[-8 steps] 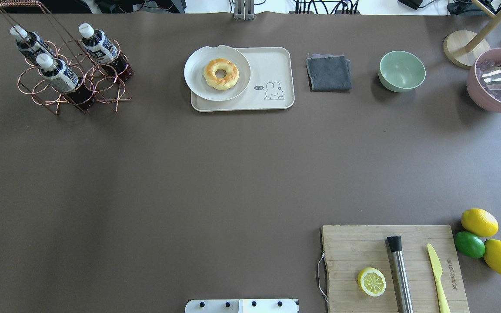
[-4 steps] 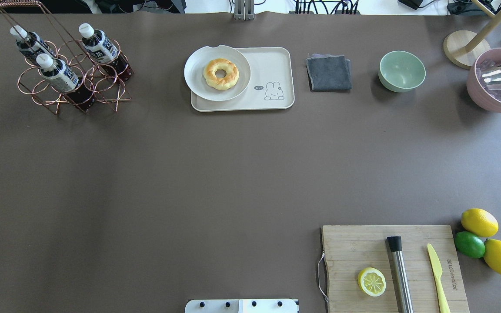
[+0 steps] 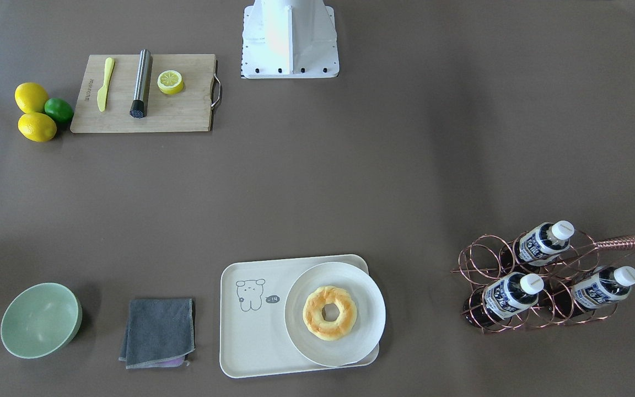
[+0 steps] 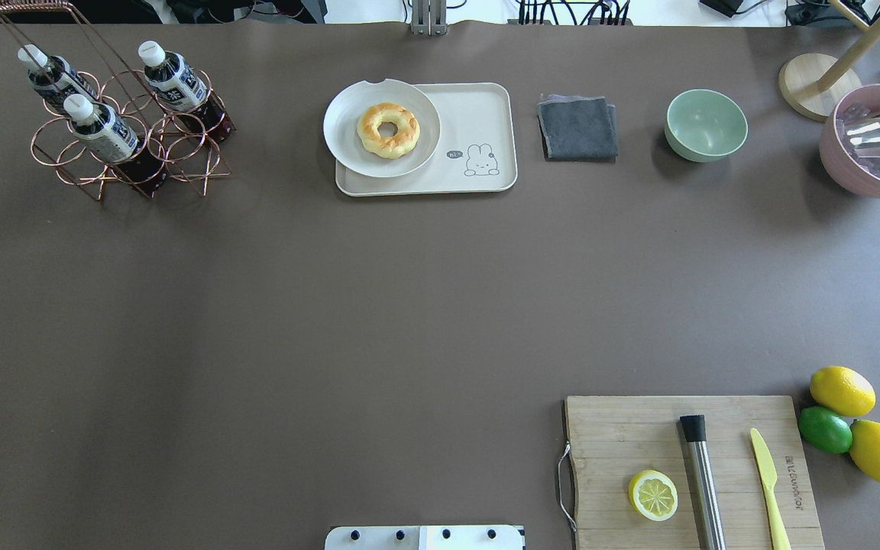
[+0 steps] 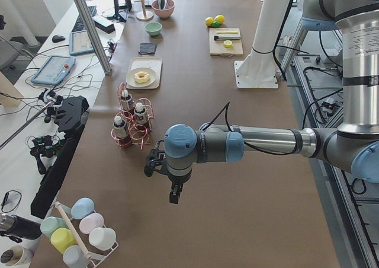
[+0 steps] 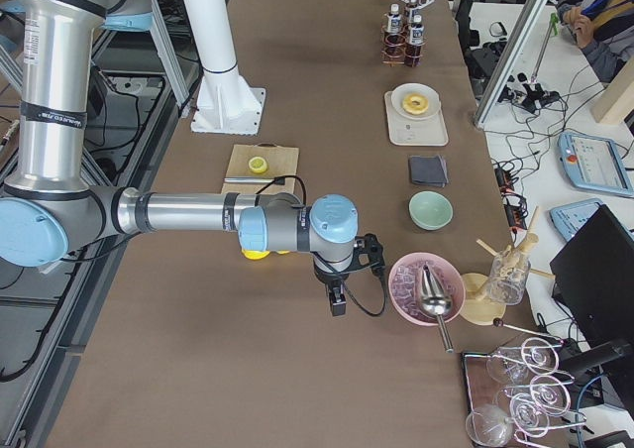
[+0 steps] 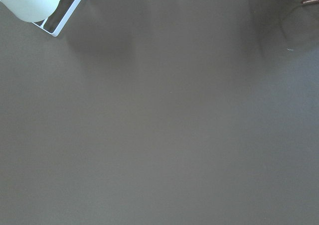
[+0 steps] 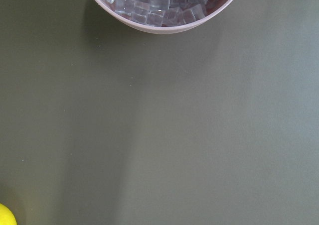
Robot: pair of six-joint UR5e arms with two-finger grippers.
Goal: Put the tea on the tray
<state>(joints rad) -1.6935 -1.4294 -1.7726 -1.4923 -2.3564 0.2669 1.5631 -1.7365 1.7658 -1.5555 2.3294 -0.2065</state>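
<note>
Three tea bottles stand in a copper wire rack (image 4: 131,145) at the far left: one (image 4: 173,80), one (image 4: 100,126), one (image 4: 46,72). They also show in the front view (image 3: 510,295). The cream tray (image 4: 482,114) lies at the far middle, also in the front view (image 3: 251,336). A round white plate (image 4: 348,145) with a donut (image 4: 388,130) covers its left part. My left gripper (image 5: 173,194) hangs above the table, short of the rack. My right gripper (image 6: 338,304) hangs near the pink bowl. I cannot tell whether either is open or shut.
A grey cloth (image 4: 577,127) and a green bowl (image 4: 706,124) lie right of the tray. A pink bowl of ice (image 4: 871,153) stands at the far right. A wooden board (image 4: 623,435) with a lemon half, a muddler and a knife lies near right, citrus fruits (image 4: 841,389) beside it.
</note>
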